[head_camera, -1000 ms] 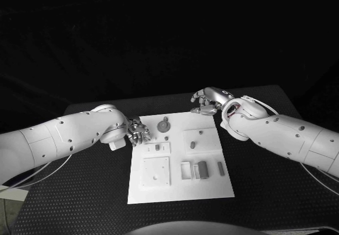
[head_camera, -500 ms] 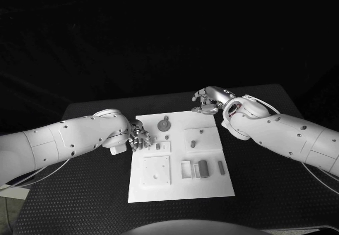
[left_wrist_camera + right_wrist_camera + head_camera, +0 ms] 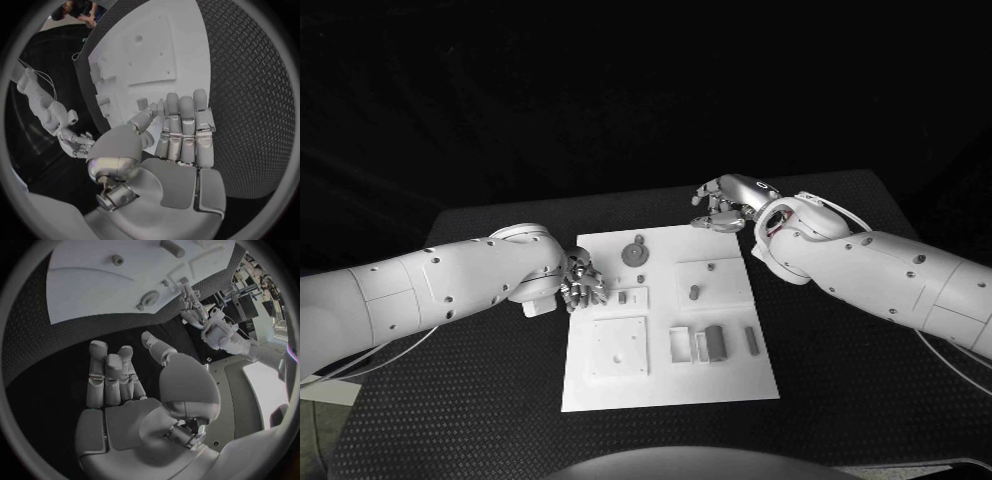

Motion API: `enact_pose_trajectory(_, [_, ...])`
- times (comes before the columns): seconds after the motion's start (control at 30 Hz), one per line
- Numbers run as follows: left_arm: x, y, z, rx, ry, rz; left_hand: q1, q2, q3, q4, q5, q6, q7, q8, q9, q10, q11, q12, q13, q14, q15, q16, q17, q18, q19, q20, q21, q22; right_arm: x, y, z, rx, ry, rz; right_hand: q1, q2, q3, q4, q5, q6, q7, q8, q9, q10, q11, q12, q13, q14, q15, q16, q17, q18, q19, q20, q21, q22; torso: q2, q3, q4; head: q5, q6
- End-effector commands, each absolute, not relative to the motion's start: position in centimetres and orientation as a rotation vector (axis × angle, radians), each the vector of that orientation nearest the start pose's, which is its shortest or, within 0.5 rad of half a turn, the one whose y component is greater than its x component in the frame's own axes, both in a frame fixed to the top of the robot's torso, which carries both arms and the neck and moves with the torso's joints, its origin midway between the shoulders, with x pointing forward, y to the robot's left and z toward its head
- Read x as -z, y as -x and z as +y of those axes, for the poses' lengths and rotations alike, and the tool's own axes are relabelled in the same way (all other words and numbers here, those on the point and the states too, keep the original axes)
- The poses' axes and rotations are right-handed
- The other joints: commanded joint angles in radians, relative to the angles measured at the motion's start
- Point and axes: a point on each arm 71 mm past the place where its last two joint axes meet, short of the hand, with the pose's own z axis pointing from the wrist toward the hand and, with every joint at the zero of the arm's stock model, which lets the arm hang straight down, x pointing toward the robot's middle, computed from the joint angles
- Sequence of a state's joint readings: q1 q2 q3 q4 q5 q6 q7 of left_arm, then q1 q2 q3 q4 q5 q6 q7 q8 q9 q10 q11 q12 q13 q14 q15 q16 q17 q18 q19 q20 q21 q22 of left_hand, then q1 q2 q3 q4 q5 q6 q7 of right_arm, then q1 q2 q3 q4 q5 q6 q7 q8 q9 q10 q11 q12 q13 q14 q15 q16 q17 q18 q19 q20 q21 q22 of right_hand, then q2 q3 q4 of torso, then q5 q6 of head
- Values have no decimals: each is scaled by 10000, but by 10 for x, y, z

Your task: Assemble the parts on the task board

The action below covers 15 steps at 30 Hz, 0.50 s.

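Reaching in over the left edge of the task board (image 3: 733,385), the left hand (image 3: 580,281) hovers with its fingers (image 3: 185,131) laid straight and close side by side, thumb bent across toward them, a small grey part held between thumb and index finger. Its fingertips sit just above another small grey part (image 3: 143,104) standing near that edge of the board; whether they touch it cannot be told. The white board lies in the middle of the black table (image 3: 473,400), long side running away from the robot.

On the board, a round grey part with a stem (image 3: 635,254) lies near the far edge, a short peg (image 3: 692,295) stands on a raised square toward the right edge, and a grey block (image 3: 714,343) sits beside a slim bar (image 3: 751,343) toward the near right corner. A raised square plate (image 3: 619,348) takes the near left area.

The right hand (image 3: 723,206) hangs above the table just beyond the board's far right corner, fingers curled inward and holding nothing.
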<state>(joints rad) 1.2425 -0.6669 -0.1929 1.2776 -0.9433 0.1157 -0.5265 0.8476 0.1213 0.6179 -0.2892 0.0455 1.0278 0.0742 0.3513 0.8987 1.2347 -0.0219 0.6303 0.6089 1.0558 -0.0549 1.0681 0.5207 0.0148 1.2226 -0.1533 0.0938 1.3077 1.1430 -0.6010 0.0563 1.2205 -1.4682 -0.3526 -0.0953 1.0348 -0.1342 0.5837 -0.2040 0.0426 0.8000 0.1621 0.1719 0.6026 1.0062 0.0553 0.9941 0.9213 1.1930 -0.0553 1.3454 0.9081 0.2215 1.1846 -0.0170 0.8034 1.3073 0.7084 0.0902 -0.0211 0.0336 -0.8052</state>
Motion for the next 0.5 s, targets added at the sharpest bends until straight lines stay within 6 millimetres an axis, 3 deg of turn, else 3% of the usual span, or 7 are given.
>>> enact_pose_trajectory(0.03, [273, -500, 206, 2974, 2829, 24387, 158, 76, 33, 8, 29, 121, -43, 17, 35, 152, -108, -42, -16, 94, 1, 49, -13, 94, 76, 26, 57, 212, 197, -538, -164, -6251, 639, 16091, -34, 47, -27, 5, 59, 19, 70, -37, -9, -47, -7, 41, -14, 70, -6, -37, 10, 403, -2, -72, -31, 178, 2, -6, 2, -10, -15])
enact_pose_trajectory(0.5, [275, -501, 201, 2969, 2835, 24335, 108, 65, 7, 31, 28, 132, -42, 3, 43, 166, -107, -52, -22, 102, 1, 47, -22, 86, 85, 27, 58, 209, 197, -538, -164, -6254, 640, 16093, -36, 47, -27, 8, 58, 19, 70, -37, -10, -49, -7, 43, -18, 71, -6, -38, 10, 403, -2, -72, -32, 178, 6, -10, 3, -21, -32])
